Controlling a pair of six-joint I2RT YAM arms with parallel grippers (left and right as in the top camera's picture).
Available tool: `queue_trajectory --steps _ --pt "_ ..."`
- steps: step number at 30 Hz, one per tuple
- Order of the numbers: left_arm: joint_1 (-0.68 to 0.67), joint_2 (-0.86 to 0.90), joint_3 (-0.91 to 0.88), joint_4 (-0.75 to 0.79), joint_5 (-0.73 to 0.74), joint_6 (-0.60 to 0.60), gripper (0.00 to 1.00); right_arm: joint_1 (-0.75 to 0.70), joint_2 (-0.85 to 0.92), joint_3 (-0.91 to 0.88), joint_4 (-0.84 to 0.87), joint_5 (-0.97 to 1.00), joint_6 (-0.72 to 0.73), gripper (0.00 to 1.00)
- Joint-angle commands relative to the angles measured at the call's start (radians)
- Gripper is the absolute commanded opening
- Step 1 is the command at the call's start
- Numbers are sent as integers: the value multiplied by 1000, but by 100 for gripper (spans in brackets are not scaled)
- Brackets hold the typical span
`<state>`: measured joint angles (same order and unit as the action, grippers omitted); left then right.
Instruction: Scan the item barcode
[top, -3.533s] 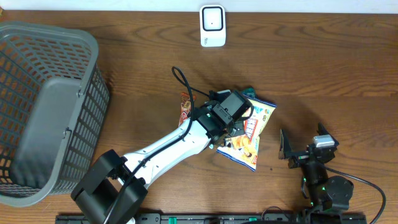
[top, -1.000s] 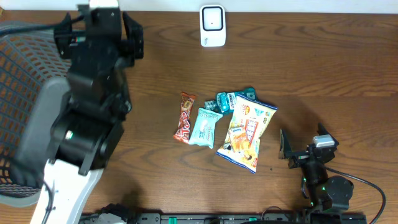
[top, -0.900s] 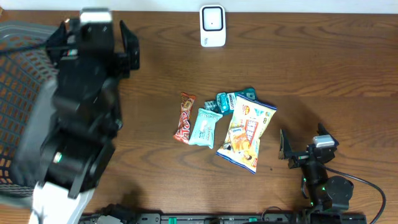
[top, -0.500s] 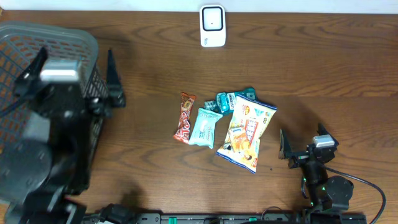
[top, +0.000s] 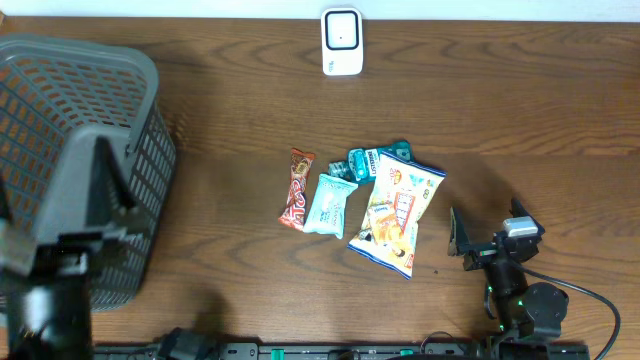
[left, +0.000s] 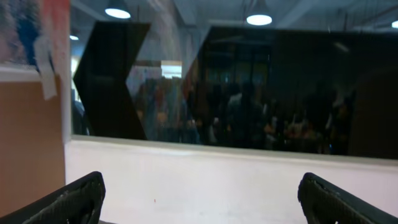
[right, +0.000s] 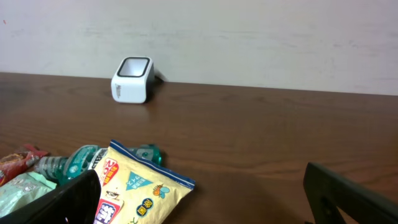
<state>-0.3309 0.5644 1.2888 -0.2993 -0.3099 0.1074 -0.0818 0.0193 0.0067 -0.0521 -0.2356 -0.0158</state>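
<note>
Jaws wide; snack bag (top: 395, 210) diagonal

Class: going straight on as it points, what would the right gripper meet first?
The right gripper would probably meet the wall first, clear of the yellow snack bag, low left; otherwise bare table to the wall. Depth unclear.

I log, on the table (top: 540, 120): basket (top: 150, 170) at frame left; scanner (top: 341, 41) at top centre, well apart from the rest. Mid-frame, left to right, side by side: candy bar (top: 296, 189), small packet (top: 329, 203), chip bag (top: 397, 215). Bottle (top: 362, 160) lies just above them, partly under the chip bag.
</note>
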Motion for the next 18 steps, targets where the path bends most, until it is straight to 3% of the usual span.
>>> queue_trajectory --steps 1,8,13,18 --pt "24 -61 -4 -6 67 -12 99 -3 -2 -1 -4 -3 -15 99" --pt "96 -256 -4 -79 325 -16 99 -3 -2 -1 -4 -3 -15 99" --pt "187 -370 -5 -105 390 -19 99 -3 -2 -1 -4 -3 -15 99" --pt "298 -444 -5 -140 457 -96 99 -3 -2 -1 -4 -3 -15 99"
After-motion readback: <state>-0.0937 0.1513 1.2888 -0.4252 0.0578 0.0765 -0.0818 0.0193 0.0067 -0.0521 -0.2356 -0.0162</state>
